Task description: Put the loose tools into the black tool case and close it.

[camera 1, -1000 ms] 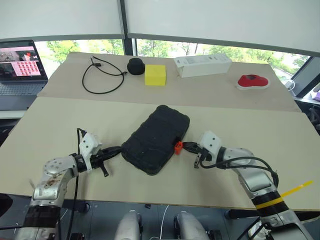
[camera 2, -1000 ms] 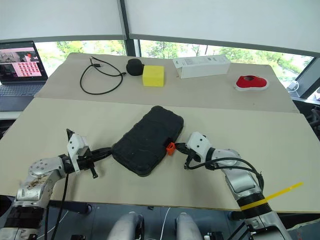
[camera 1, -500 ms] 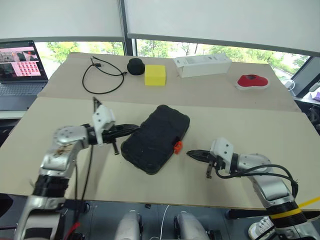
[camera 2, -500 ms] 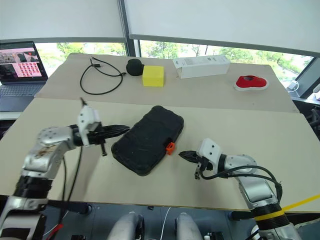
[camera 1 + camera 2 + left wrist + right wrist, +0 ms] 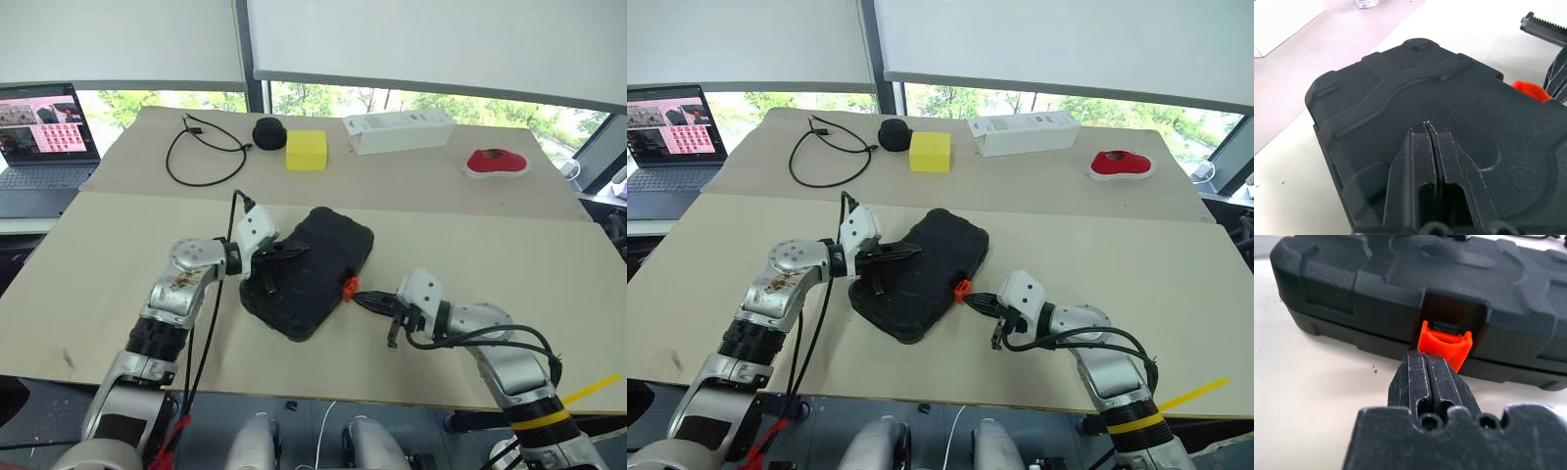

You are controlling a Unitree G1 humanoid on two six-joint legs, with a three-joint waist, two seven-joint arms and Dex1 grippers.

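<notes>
The right hand (image 5: 358, 297), fingers pressed together and empty, points its tip at the small orange latch (image 5: 1444, 344) on the near-right edge of the black tool case (image 5: 309, 269); in its wrist view the tip sits just below the latch, at or very near touching it. The case lies shut and slantwise near the middle of the front worktop (image 5: 108, 259). The left hand (image 5: 904, 253), also pressed together and holding nothing, rests over the lid near the case's left side.

The step appears to be fastening the latch. To do it well, the left hand should press squarely down on the lid so the case cannot slide or gape, while the right tip pushes the orange tab up and in toward the case wall, not sideways, until it seats.

Compared with a second ago, the left hand has swung in from the worktop beside the case's left edge onto the lid. The right hand backed off from the latch half a second ago and is now close to it again.
</notes>
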